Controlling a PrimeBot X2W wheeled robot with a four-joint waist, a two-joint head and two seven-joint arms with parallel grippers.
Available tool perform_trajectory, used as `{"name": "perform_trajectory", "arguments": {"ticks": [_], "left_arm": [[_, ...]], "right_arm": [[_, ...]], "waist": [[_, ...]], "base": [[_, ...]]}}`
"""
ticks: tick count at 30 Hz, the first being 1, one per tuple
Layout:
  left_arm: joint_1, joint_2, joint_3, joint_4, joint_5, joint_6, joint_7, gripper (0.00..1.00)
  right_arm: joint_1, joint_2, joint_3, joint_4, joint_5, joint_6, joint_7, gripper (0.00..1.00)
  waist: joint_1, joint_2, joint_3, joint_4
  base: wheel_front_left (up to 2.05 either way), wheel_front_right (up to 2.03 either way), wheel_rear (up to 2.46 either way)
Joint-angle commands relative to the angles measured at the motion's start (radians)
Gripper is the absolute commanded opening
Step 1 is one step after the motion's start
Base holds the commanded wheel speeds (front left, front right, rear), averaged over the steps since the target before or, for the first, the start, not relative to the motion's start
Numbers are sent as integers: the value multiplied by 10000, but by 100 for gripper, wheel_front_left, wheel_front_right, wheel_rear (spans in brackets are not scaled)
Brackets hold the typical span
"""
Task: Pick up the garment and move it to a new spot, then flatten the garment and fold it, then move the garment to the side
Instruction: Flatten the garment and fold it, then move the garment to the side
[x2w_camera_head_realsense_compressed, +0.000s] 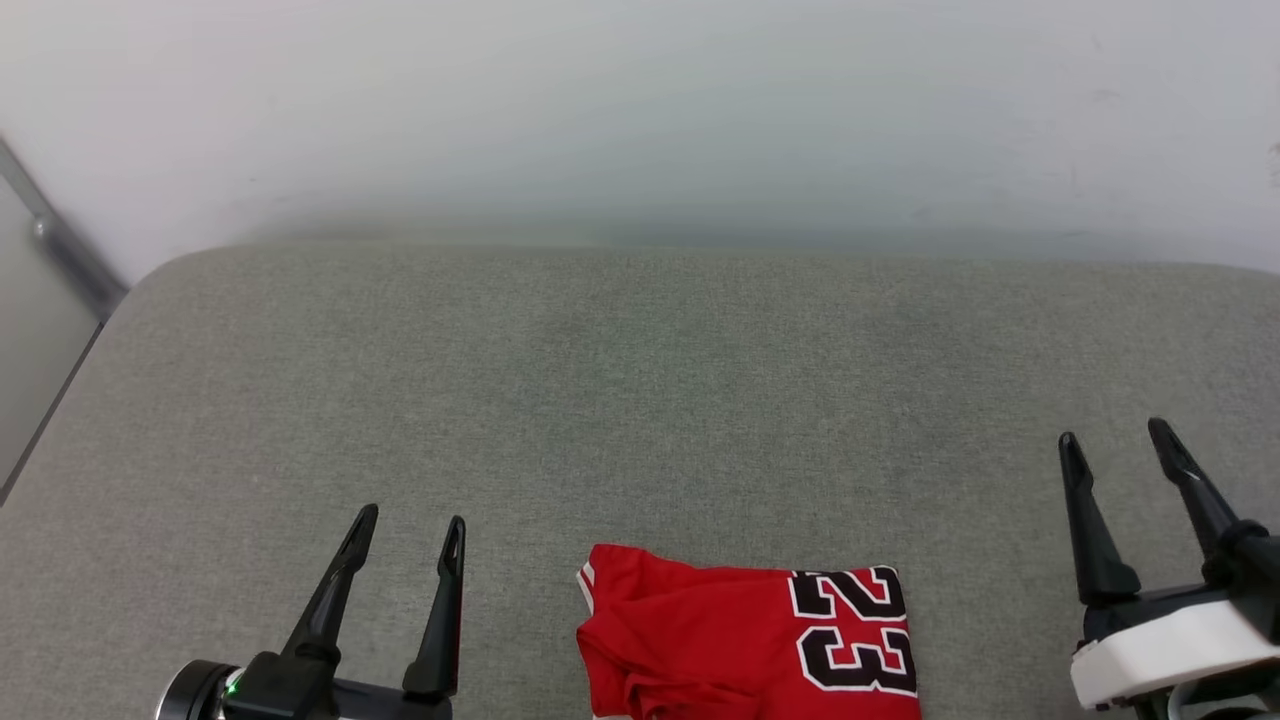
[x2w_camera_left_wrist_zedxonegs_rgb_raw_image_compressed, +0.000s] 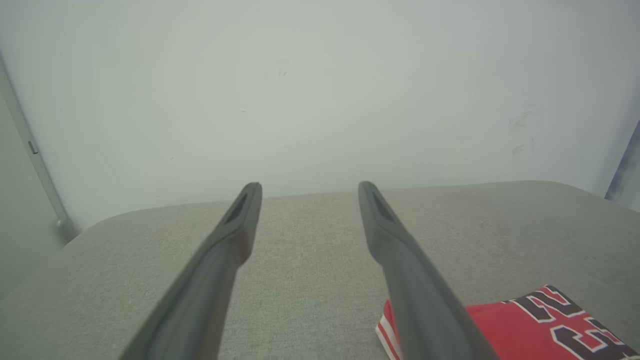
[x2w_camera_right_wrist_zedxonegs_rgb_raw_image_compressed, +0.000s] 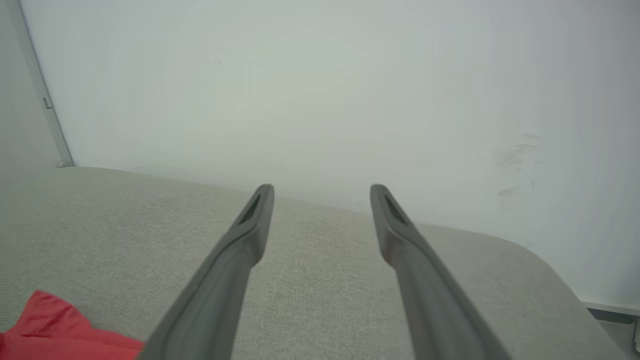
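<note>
The garment (x2w_camera_head_realsense_compressed: 750, 640) is a red jersey with black, white-outlined "23" on it, lying folded into a compact rectangle at the near middle of the grey cushioned surface (x2w_camera_head_realsense_compressed: 640, 400); its lower part runs off the head view's bottom edge. My left gripper (x2w_camera_head_realsense_compressed: 412, 518) hovers to its left, open and empty. My right gripper (x2w_camera_head_realsense_compressed: 1115, 434) stands to its right, open and empty too. In the left wrist view the garment (x2w_camera_left_wrist_zedxonegs_rgb_raw_image_compressed: 525, 325) lies at the lower right, partly behind one finger (x2w_camera_left_wrist_zedxonegs_rgb_raw_image_compressed: 415, 280). A red corner of the garment (x2w_camera_right_wrist_zedxonegs_rgb_raw_image_compressed: 50, 330) shows at the lower left of the right wrist view.
A pale wall (x2w_camera_head_realsense_compressed: 640, 110) rises directly behind the cushioned surface. A grey metal rail (x2w_camera_head_realsense_compressed: 60, 240) runs down the wall past the surface's left edge. The surface's rounded right corner (x2w_camera_right_wrist_zedxonegs_rgb_raw_image_compressed: 550, 270) drops off beside the wall.
</note>
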Motion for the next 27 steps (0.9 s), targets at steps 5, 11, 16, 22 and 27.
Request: {"name": "perform_trajectory", "arguments": {"ticks": [5,11,16,22,27], "left_arm": [[61,17,-31,100,-45,-12,-21,100],[-85,62,-112,154,-70,-13,-21,100],[-104,134,-144,177,-103,-13,-21,100],[-146,201,-187,186,-87,-13,-21,100],[-277,227,-238,283,-97,-14,-21,100]], "right_arm": [[330,269,-26,4,-67,-7,-228,100],[391,387,108,83,-82,-7,-283,100],[375,330,179,103,-12,-6,-216,100],[459,240,242,105,127,-6,206,100],[634,-377,959,11,868,-7,2192,100]], "waist": [[-1,0,-61,27],[-1,0,-76,6],[-1,0,-58,-10],[-1,0,61,-5],[-1,0,339,65]], "base": [[0,0,0],[0,0,0],[0,0,0],[0,0,0],[0,0,0]]}}
